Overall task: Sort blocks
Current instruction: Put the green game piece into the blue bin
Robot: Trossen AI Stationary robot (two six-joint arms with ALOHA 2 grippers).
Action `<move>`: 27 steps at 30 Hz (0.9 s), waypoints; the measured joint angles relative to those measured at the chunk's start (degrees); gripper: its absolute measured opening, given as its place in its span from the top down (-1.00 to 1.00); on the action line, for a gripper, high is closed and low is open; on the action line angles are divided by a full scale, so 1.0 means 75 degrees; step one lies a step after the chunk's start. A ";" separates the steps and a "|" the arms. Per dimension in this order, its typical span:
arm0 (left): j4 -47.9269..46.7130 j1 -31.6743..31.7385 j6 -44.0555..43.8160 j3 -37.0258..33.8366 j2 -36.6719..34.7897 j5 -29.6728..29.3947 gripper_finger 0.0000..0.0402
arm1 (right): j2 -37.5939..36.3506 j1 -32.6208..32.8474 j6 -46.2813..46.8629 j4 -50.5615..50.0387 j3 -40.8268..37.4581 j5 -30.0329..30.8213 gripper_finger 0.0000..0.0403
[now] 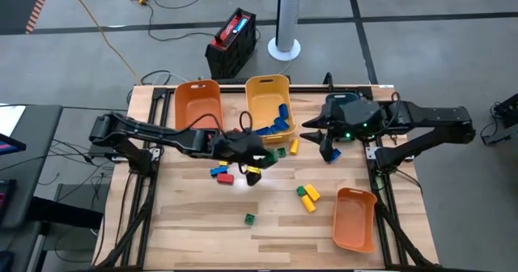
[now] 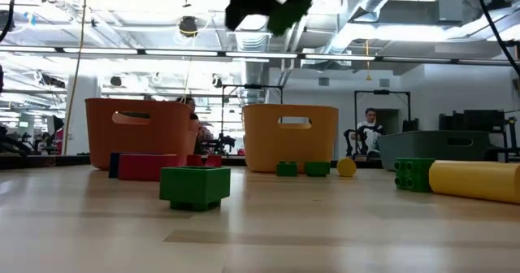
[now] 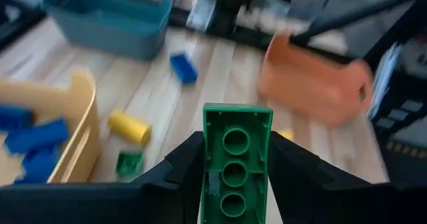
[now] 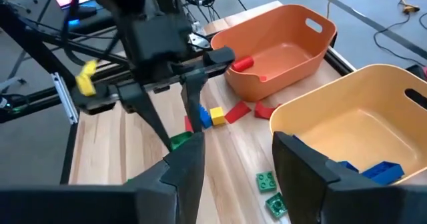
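My left gripper (image 1: 257, 165) hangs over the middle of the table, shut on a green brick (image 3: 237, 137). The low view shows that brick (image 2: 288, 15) high above the tabletop. My right gripper (image 4: 240, 177) is open near the yellow bin (image 1: 269, 102) and touches nothing. Loose bricks lie flat on the wood: a red, blue and yellow cluster (image 1: 220, 173), a green one (image 1: 279, 152), a yellow one (image 1: 294, 146), a group of one green and two yellow ones (image 1: 307, 196) and a single green one (image 1: 250, 218). Several blue bricks (image 1: 279, 126) lie in the yellow bin. My left gripper pinches the green brick between its two fingers, one finger (image 3: 180, 174) on each long side (image 3: 208, 151). The brick's hollow underside faces the wrist camera. The fingers come from above, pointing mostly forward and slightly down. The brick is lifted clear of the table.
An orange bin (image 1: 198, 102) stands beside the yellow bin at the far edge. A second orange bin (image 1: 356, 219) sits at the near right. A teal bin (image 3: 110, 24) stands at the far right, under my right arm. Open wood lies at the near left.
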 joint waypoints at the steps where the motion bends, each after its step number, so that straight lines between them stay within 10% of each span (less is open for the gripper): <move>1: 0.0219 0.0017 0.0000 0.0000 0.0000 0.0006 0.33 | 0.0000 0.0006 0.0010 0.0000 0.0000 0.0000 0.05; 27: 0.2890 0.0549 -0.0561 -0.0006 -0.0105 0.1302 0.33 | -0.0472 0.0001 0.0074 -0.0804 -0.0530 -0.0094 0.01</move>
